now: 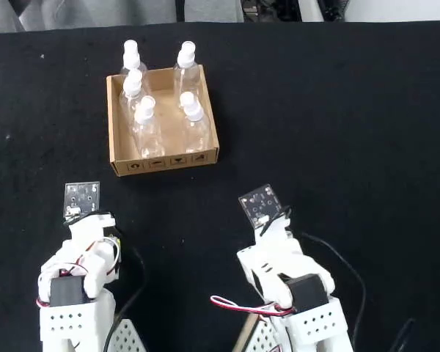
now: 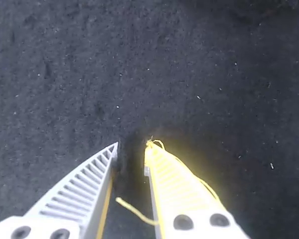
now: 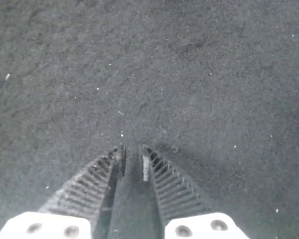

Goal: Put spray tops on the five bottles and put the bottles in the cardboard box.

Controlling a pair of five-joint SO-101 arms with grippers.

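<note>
The cardboard box (image 1: 165, 160) sits on the black cloth left of centre. Several clear bottles stand upright inside it, each with a white spray top; one is near the front left (image 1: 147, 126), another near the front right (image 1: 194, 121), and one stands at the back right (image 1: 186, 67). Both arms are folded back near the table's front edge, well short of the box. My left gripper (image 2: 131, 146) points down at bare cloth, shut and holding nothing. My right gripper (image 3: 132, 148) is likewise shut and holding nothing, over bare cloth.
Black cloth (image 1: 330, 110) covers the whole table, with open room right of the box and between the box and the arms. The left arm's base (image 1: 73, 315) and the right arm's base (image 1: 308, 315) stand at the front edge, with cables trailing beside them.
</note>
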